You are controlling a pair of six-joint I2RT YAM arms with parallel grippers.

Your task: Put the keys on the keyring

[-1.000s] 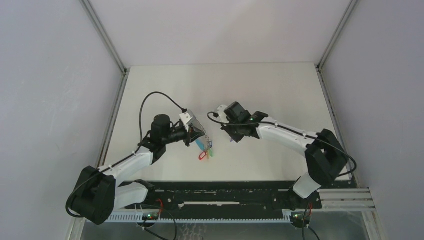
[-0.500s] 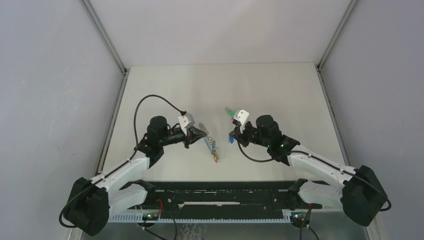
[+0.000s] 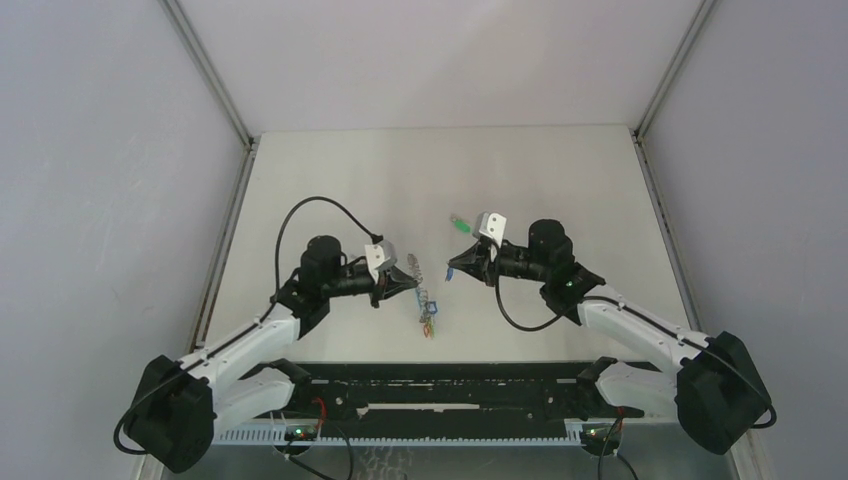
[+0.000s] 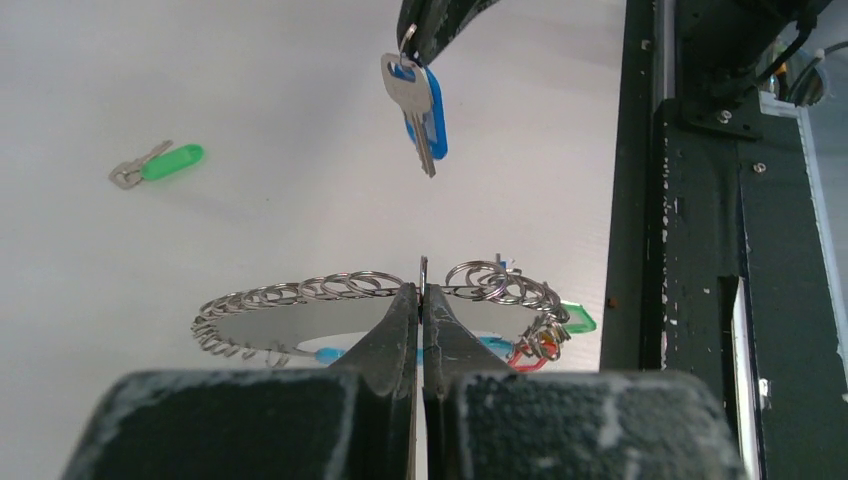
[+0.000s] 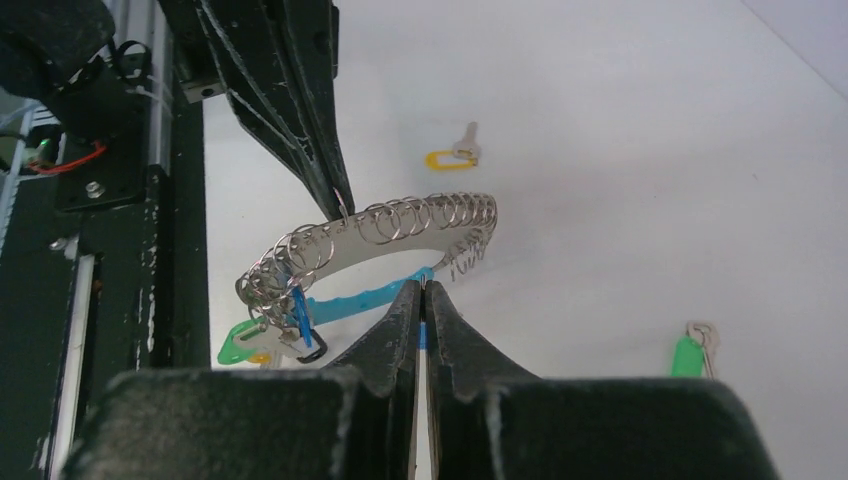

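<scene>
Blue key pinched in right hand | keyring clenched by left hand | key, keyring not touching

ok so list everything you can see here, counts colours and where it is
keyring: 1, silver wire strung with many small rings, turquoise sleeve, green and red tags; held off the table between the arms
blue key: 1, silver with blue head; hanging from the right gripper, apart from the ring
green key: 1, silver with green head; lying on the table beyond the right gripper
yellow key: 1, silver with yellow head; lying on the table, seen only by the right wrist camera
table: 1, white
rail: 1, black; along the near edge
left gripper: 1, black; shut on the keyring
right gripper: 1, black; shut on the blue key
</scene>
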